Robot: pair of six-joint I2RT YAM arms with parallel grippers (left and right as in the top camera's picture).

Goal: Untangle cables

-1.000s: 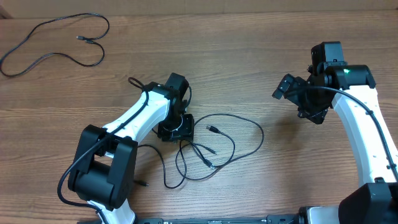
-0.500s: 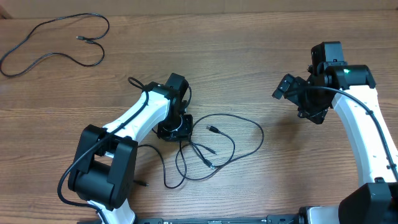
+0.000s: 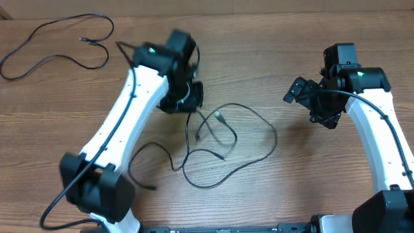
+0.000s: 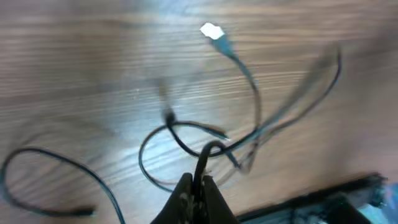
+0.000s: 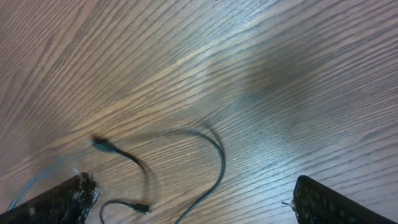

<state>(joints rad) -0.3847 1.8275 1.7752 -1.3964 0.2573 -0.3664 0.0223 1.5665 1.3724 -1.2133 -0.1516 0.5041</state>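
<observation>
**Tangle pinched by left claw; right claw wide and empty**

Overhead: the tangle (image 3: pixel 231 136) of thin black cables sits mid-desk (image 3: pixel 291 194), between the arms. Its loops spread right and toward the near edge from the left claw (image 3: pixel 184 98). The grip itself is hidden in this view, with the wrist body over it.

Left wrist view shows it: fingers (image 4: pixel 186 199) pressed together on one black strand (image 4: pixel 208 152) that runs up off the wood to them. A white-tipped plug (image 4: pixel 211 30) lies further out. The picture is blurred, so I can't tell which cable the strand belongs to.

Right wrist view: the right claw (image 5: pixel 193 183) has its fingers (image 5: pixel 62 199) spread wide with nothing between them. Below it are bare wood, a cable loop (image 5: pixel 217 155) and a dark plug (image 5: pixel 102 145). Overhead puts this claw well apart from the tangle, on the right side.

Overhead only: a separate black cable (image 3: pixel 87 41) lies alone at the far-left corner.
</observation>
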